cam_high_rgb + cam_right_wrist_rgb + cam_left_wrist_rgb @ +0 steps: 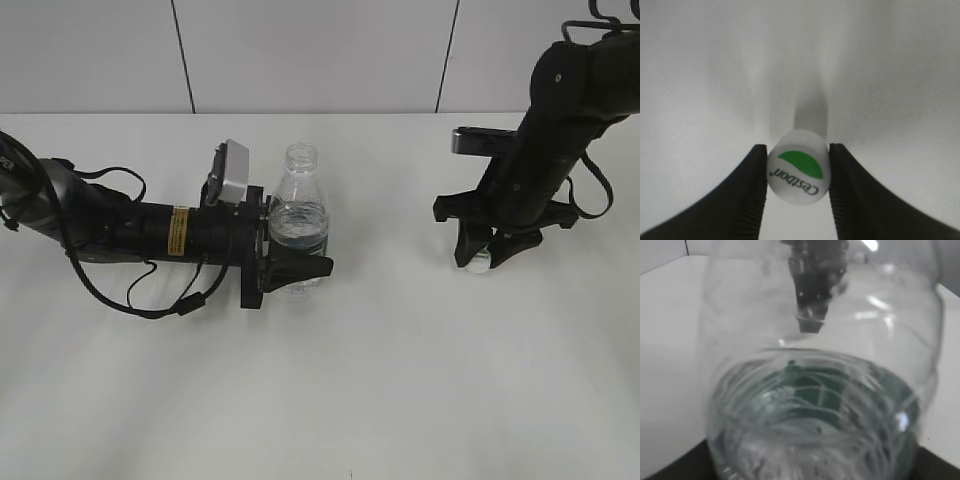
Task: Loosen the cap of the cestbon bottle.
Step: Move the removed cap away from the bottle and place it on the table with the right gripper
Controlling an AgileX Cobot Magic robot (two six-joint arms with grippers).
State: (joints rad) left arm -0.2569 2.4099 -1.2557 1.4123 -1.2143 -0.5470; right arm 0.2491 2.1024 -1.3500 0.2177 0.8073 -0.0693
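Clear ribbed plastic fills the left wrist view: the cestbon bottle (820, 390), its dark green label showing through the curved, glossy wall, pressed so close that only the dark fingertips of the left end effector show at the lower corners.

Between two black ridged fingers (747, 200) in the right wrist view sits the cap (799, 173), a small round white disc with a green half-circle and tiny lettering on top, clamped on both sides above the matte white worktop (800, 60).

From the exterior view, the left end effector (292, 262) lies level and grips the upright bottle (298, 215) round its lower body, near the worktop's (400, 400) far edge, left of middle; its neck stands open, uncapped. Well apart to the right, the right end effector (482, 258) points down, pinching the cap (484, 262) just at the surface.
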